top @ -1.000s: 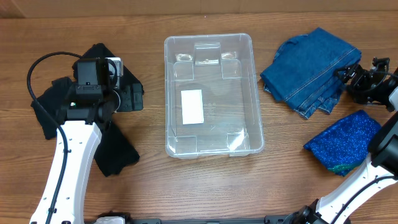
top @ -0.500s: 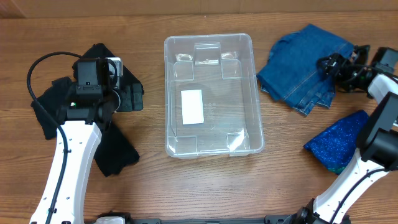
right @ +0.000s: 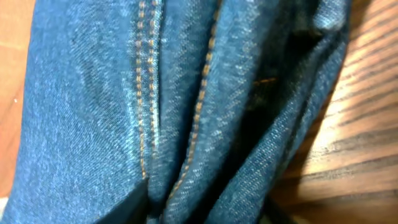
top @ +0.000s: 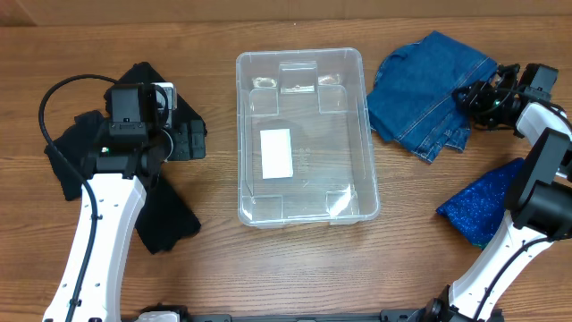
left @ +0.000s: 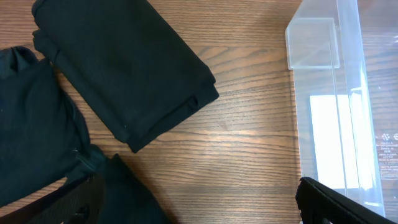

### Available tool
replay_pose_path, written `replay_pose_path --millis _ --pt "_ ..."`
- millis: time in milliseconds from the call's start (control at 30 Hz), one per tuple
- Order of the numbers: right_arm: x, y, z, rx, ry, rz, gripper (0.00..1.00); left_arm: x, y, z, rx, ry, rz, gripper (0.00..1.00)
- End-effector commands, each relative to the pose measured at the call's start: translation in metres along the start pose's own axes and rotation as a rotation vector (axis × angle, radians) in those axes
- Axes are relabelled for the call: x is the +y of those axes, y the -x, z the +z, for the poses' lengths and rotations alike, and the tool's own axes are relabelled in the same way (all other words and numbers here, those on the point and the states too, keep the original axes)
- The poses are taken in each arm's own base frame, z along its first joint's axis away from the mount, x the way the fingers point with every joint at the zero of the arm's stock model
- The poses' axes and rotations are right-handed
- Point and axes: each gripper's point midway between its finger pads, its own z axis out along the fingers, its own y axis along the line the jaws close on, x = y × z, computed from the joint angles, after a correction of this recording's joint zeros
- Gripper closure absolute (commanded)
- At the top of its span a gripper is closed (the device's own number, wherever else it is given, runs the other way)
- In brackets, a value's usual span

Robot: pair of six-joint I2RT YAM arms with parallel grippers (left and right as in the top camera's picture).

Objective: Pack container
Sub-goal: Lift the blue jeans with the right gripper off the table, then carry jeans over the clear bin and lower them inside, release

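The clear container (top: 239, 134) stands mid-table with only a white label (top: 276, 152) on its floor; its near wall (left: 323, 43) also shows in the left wrist view. Folded blue jeans (top: 424, 94) lie to its right. My right gripper (top: 478, 98) is at their right edge, and its jaws are closing on bunched denim folds (right: 93, 93), seen close up around the gripper (right: 205, 208). My left gripper (top: 183, 140) hangs open over bare wood (left: 199, 211), between the black clothes (top: 76, 152) and the container.
A folded black garment (left: 124, 68) lies just left of the left gripper, with more black cloth around the left arm. A glittery blue cloth (top: 487, 201) lies at the front right, below the jeans.
My right gripper is closing on the jeans' right edge. The jeans have shifted left and toward the back, closer to the container. The left arm has not moved.
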Motion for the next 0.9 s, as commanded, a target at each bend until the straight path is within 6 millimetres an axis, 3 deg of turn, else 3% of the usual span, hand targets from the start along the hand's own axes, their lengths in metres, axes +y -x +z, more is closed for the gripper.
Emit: replay_pose_path --millis 0,133,200,367,500,700,867 --pt "-0.009 -0.035 0.023 0.1 -0.009 0.056 0.76 -0.001 0.01 -0.005 -0.023 0.002 -0.005 0.0" --pt "0.0 -0.025 0.011 0.081 -0.005 0.048 0.89 -0.001 0.01 -0.005 -0.025 0.002 -0.005 0.0" --pt "0.014 -0.011 -0.003 0.037 0.007 0.018 0.9 -0.001 0.01 -0.005 -0.026 0.002 -0.005 0.0" --pt "0.079 0.039 -0.078 -0.149 0.063 -0.114 0.9 -0.001 0.011 -0.005 -0.027 0.006 -0.005 0.0" --pt "0.136 0.057 -0.147 -0.274 0.124 -0.215 0.9 -0.001 0.011 -0.005 -0.027 0.006 0.006 0.0" --pt "0.208 0.049 -0.237 -0.394 0.23 -0.337 0.91 -0.001 0.011 -0.005 -0.03 0.006 0.006 0.0" --pt "0.273 0.008 -0.289 -0.393 0.393 -0.481 0.91 -0.001 0.014 -0.005 -0.039 0.005 0.006 0.0"
